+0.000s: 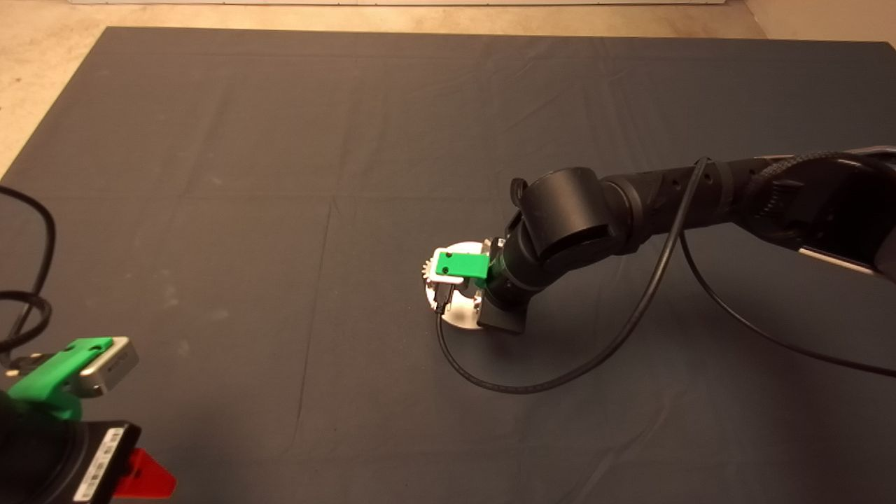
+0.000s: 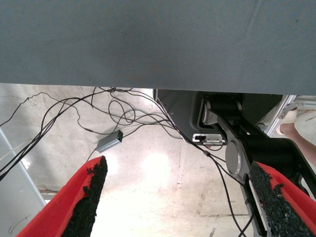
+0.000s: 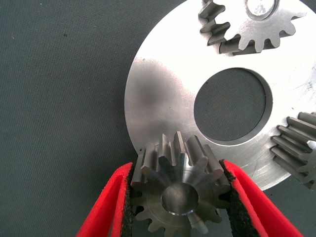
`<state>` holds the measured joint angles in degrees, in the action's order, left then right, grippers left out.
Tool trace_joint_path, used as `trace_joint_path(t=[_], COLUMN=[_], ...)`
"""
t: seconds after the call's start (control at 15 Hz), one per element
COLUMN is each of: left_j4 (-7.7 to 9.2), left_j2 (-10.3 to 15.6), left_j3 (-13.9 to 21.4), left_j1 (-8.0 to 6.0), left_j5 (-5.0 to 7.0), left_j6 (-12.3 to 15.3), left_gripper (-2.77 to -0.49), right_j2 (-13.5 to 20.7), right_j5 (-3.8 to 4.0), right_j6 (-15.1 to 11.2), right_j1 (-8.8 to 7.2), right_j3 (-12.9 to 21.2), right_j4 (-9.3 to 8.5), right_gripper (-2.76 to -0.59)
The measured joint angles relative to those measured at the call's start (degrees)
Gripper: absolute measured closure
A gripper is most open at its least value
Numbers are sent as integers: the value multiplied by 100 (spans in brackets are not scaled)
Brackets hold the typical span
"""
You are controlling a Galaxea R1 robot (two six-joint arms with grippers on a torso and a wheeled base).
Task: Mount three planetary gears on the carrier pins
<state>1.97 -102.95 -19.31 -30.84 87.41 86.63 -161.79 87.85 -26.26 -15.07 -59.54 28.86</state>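
Mat: one, dark, creased, covering the tabletop; pale floor beyond its far edge.
Arms: two, black. Right gripper: over the plate, clamped on one gear. Left gripper: parked at the mat's near left corner, fingers apart, nothing between them.
Plate: one, round, shiny, right of the mat's centre.
Planetary gears: three; two seated on carrier pins, third gear held over the plate's rim.

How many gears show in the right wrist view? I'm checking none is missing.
3: one between the right gripper fingers at the plate edge, two on the plate.
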Motion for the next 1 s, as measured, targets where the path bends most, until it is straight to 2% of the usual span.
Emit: trace_joint_path(t=[0.67, 1.0], left_j4=[0, 4], left_j2=[0, 0], left_j3=[0, 0], left_j1=[0, 0], left_j5=[0, 0], left_j6=[0, 0], left_gripper=[-204, -204], right_j2=[-12, -12], right_j5=[46, 54], right_j6=[-4, -96], right_j1=[27, 29], right_j3=[15, 28], right_j4=[30, 39], right_gripper=[-106, -106])
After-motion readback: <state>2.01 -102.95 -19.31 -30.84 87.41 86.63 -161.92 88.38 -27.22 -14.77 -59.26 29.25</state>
